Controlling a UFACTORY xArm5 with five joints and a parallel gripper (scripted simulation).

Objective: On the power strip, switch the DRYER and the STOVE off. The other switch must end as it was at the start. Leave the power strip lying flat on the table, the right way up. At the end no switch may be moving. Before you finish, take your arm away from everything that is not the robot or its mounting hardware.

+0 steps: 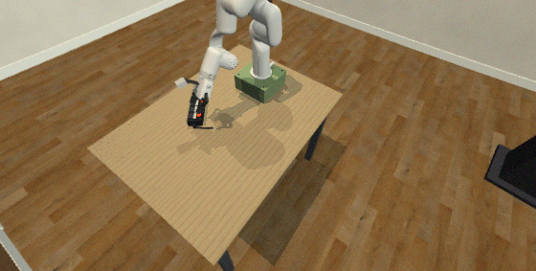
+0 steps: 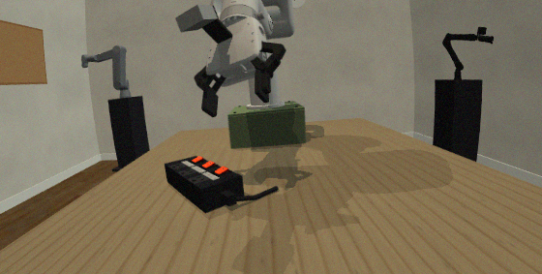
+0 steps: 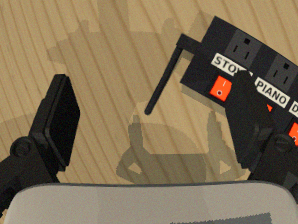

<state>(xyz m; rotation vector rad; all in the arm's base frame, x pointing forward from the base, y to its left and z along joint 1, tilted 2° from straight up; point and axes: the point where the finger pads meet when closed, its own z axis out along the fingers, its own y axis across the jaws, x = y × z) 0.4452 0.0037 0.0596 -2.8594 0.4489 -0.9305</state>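
A black power strip (image 2: 203,181) lies flat on the wooden table, right way up, with three red rocker switches (image 2: 208,165) along its top and a short black cord (image 2: 258,193) at its near end. In the wrist view the strip (image 3: 260,76) is at the right, with labels STOVE (image 3: 226,64) and PIANO (image 3: 269,90); the third label is cut off. A red switch (image 3: 220,87) sits by STOVE. My gripper (image 2: 235,101) is open and empty, well above the strip. In the wrist view my gripper (image 3: 151,90) has its right finger overlapping the strip. In the top view the strip (image 1: 195,114) lies below the wrist.
The arm's green base block (image 2: 267,125) stands on the table behind the strip. Two black pedestals with camera arms stand off the table at the left (image 2: 128,130) and right (image 2: 457,115).
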